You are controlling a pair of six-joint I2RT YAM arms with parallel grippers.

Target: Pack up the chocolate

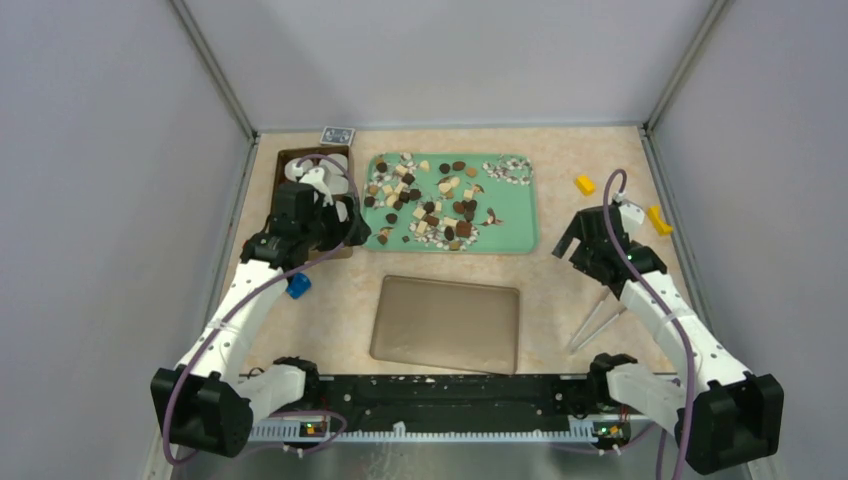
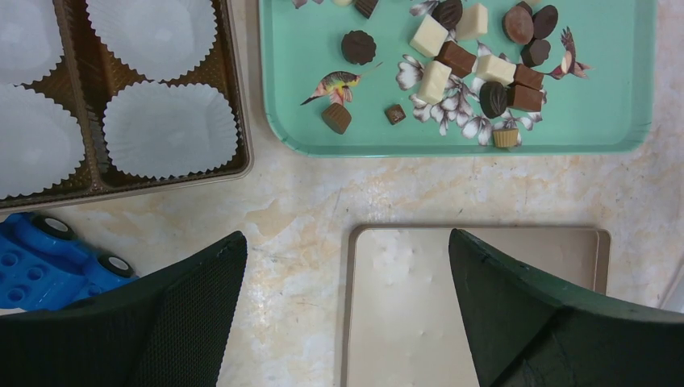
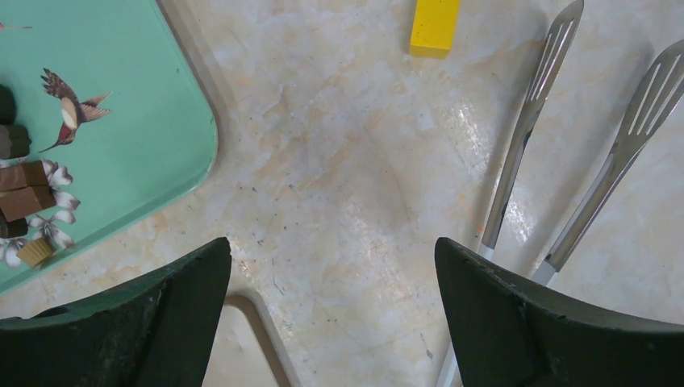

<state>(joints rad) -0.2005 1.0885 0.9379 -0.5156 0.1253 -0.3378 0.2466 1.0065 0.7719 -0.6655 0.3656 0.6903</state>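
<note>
The chocolate point(image 1: 430, 205), many small dark, tan and cream pieces, lies scattered on a mint-green tray point(image 1: 515, 225) at the back middle. In the left wrist view a cluster of the chocolate point(image 2: 476, 68) lies on the tray point(image 2: 581, 121), well ahead of my open, empty left gripper point(image 2: 345, 236). That left gripper point(image 1: 338, 232) hovers by the near end of a brown box point(image 1: 283, 160). My right gripper point(image 1: 580, 250) hangs open and empty off the tray's near right corner. Its wrist view shows a few chocolate pieces point(image 3: 20, 189) at the far left, away from the gripper point(image 3: 332, 242).
White paper cups point(image 2: 169, 129) fill the brown box point(image 2: 242, 121). A tan lid point(image 1: 445, 322) lies near the front. Metal tongs point(image 1: 600, 320) lie right of it, under the right arm. Two yellow blocks point(image 1: 585, 184) point(image 1: 658, 220), a blue toy point(image 1: 298, 287) and a card point(image 1: 337, 134) are around.
</note>
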